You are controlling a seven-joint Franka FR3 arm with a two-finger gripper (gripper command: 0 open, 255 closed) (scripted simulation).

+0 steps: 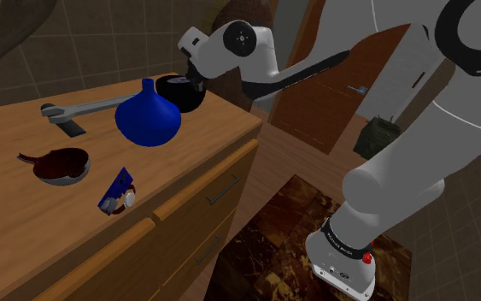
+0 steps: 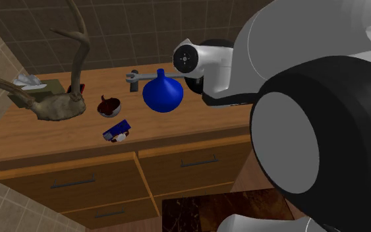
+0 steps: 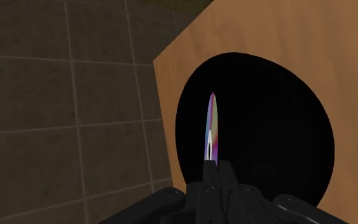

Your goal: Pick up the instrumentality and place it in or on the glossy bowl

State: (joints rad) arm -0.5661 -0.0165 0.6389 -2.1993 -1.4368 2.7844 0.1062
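The end effector [image 3: 212, 173] is clamped on the thin iridescent instrument [image 3: 210, 127], which hangs over the black bowl [image 3: 279, 121] near a corner of the bench [image 3: 184, 57]. It is best lowered straight, centred within the rim. Release should come only once it is low, so the blade cannot bounce out.

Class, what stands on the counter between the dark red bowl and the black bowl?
A blue vase stands between the dark red bowl and black bowl, plain in the shoulder view.

My shoulder view looks down across the wooden counter [image 1: 25, 222] from beside the base [image 1: 345, 256] of the arm [image 1: 418, 162]. My second exterior view faces the drawer fronts [image 2: 197, 165] from higher up, close behind the arm. Both share the blue vase [image 1: 149, 115]. My wrist view sits close above the black bowl [image 3: 266, 127].
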